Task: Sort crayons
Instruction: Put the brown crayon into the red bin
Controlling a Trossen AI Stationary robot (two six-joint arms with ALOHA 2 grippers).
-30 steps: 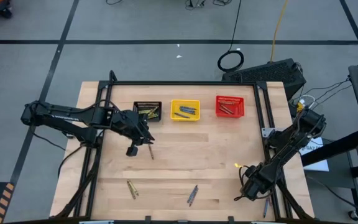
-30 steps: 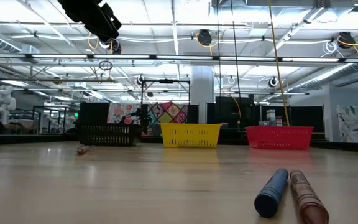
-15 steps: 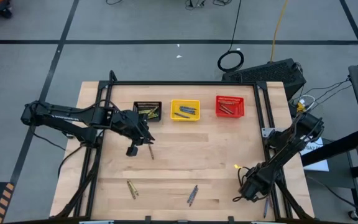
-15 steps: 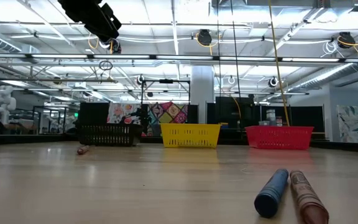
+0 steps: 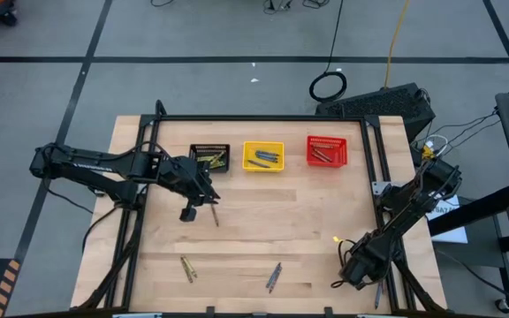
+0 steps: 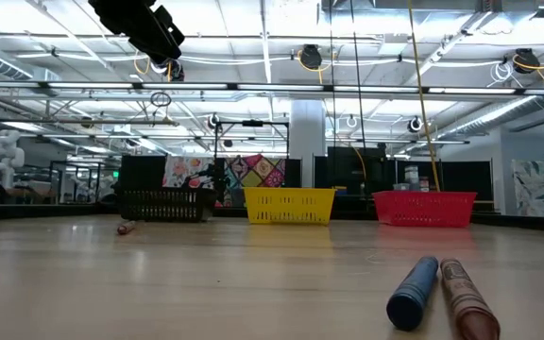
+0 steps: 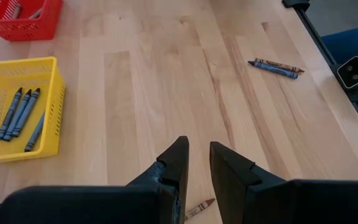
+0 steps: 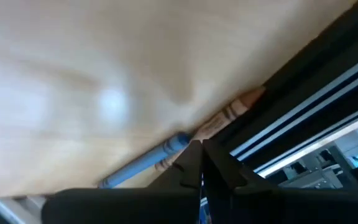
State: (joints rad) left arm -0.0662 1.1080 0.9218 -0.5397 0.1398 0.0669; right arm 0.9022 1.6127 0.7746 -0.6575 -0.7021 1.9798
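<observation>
The left gripper [image 7: 195, 163] hovers with fingers slightly apart and empty, the brownish-red crayon [image 7: 199, 208] lying directly below, its long axis slanting across the gap. The right gripper [image 8: 200, 163] sits low at the table's right edge, fingers together, over a blue crayon [image 8: 145, 162] and another brownish one [image 8: 229, 113] against the frame. Only the right wrist view shows that pair clearly.

3 mesh baskets in a row at the table's [image 5: 307, 212] far edge: black basket [image 5: 209, 158], yellow basket [image 5: 262, 156], red basket [image 5: 327, 151]. Black cable coil [image 5: 328, 87] on the grey floor beyond.
</observation>
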